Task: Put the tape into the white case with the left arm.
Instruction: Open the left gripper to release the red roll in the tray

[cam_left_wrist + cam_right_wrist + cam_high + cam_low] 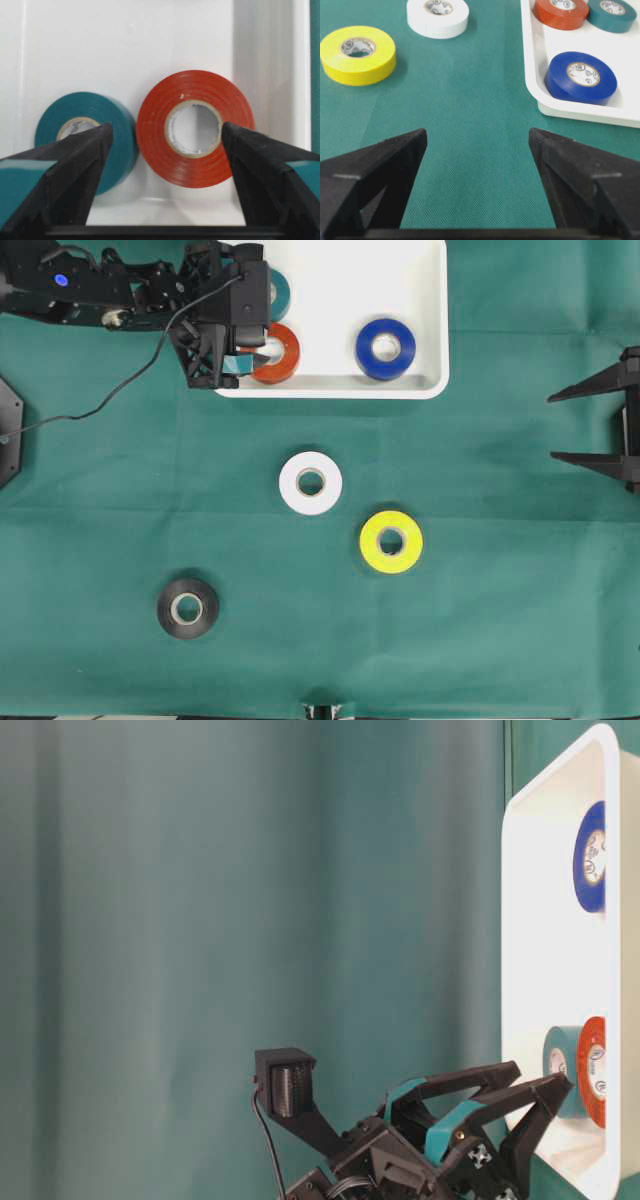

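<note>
The green cloth is covering the whole table. The white case is sitting at the top of the overhead view, its near rim running along the cloth. The left arm is reaching in from the upper left, and its left gripper is hanging over the case's near left corner with the jaws standing wide apart and gripping nothing (in the left wrist view the teal-striped fingers are flanking the orange roll with the right finger overlapping its edge). The right gripper is waiting at the right edge, well apart from the case, its plain black jaws also spread over bare cloth.

Three rolls are lying flat inside the case: the orange tape near the front left, the teal tape just beside it toward the back, and the blue tape further right, near the front rim.

Three more are lying on the cloth: the white tape near the middle, the yellow tape just to its lower right, and the black tape well apart at lower left.
</note>
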Controlling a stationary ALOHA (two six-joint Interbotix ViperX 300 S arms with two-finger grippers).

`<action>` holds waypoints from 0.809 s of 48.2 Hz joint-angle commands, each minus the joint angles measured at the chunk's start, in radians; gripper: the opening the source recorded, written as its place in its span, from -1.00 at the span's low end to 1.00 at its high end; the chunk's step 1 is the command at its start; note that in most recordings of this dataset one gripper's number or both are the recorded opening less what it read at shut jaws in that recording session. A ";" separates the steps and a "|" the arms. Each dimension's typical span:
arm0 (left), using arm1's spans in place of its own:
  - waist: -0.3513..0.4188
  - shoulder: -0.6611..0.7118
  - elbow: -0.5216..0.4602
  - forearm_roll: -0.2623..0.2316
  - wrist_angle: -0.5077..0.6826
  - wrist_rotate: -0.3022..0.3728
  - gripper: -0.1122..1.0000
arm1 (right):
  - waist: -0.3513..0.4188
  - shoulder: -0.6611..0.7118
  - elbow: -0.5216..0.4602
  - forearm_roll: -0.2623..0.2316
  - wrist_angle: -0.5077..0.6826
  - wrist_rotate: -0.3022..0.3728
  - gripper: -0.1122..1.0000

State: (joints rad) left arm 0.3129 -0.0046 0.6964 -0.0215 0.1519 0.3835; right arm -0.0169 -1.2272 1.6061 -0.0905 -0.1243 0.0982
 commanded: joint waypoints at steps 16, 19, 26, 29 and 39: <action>-0.003 -0.031 -0.008 0.000 -0.005 -0.002 0.79 | -0.002 0.006 -0.012 0.000 -0.009 0.002 0.75; -0.011 -0.040 -0.002 -0.002 -0.005 -0.002 0.79 | -0.002 0.008 -0.012 0.000 -0.009 0.002 0.75; -0.037 -0.071 0.018 -0.002 -0.005 -0.003 0.78 | -0.002 0.008 -0.011 0.000 -0.009 0.002 0.75; -0.051 -0.086 0.028 -0.002 -0.005 -0.005 0.79 | 0.000 0.008 -0.011 0.000 -0.009 0.002 0.75; -0.098 -0.153 0.075 -0.003 -0.006 -0.009 0.78 | -0.002 0.006 -0.012 0.000 -0.009 0.002 0.75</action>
State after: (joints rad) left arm 0.2332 -0.1104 0.7670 -0.0230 0.1519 0.3774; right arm -0.0169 -1.2257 1.6061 -0.0905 -0.1243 0.0982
